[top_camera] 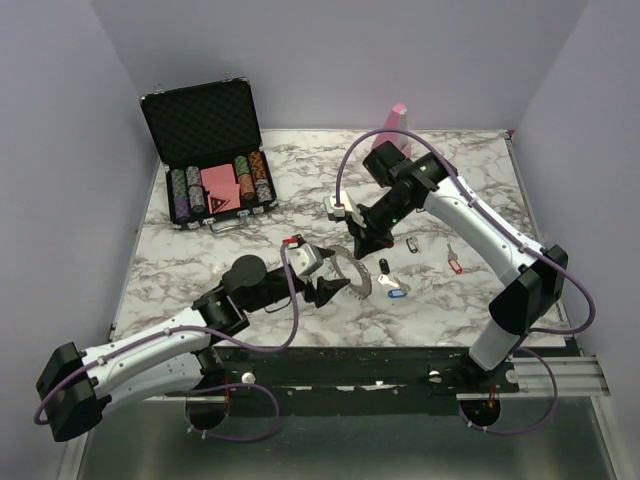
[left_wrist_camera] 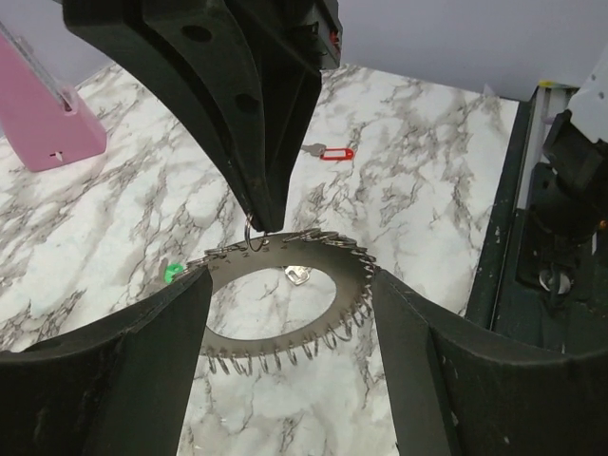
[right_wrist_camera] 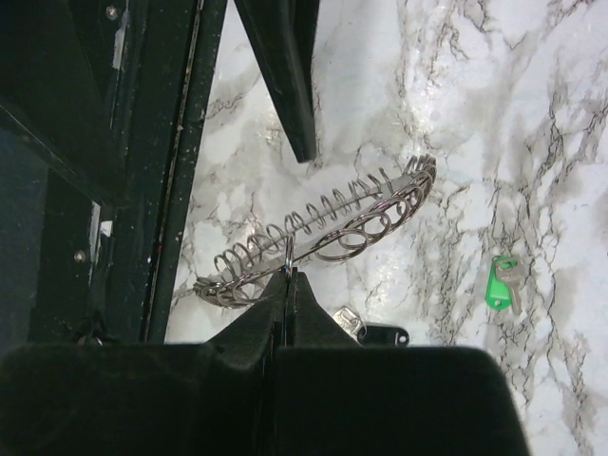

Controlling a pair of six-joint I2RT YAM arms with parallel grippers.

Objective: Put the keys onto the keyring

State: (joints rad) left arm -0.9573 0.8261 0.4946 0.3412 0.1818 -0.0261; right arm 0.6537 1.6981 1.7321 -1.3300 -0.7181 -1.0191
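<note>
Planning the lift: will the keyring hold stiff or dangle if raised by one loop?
The keyring looks like flat metal, so probably rigid. Pinched by the right gripper at one small loop, it would likely pivot and hang.

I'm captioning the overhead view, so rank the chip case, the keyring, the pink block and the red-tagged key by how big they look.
1. chip case
2. keyring and pink block: not ranked, both are partly hidden and the block sits farther away
3. red-tagged key, smallest
</note>
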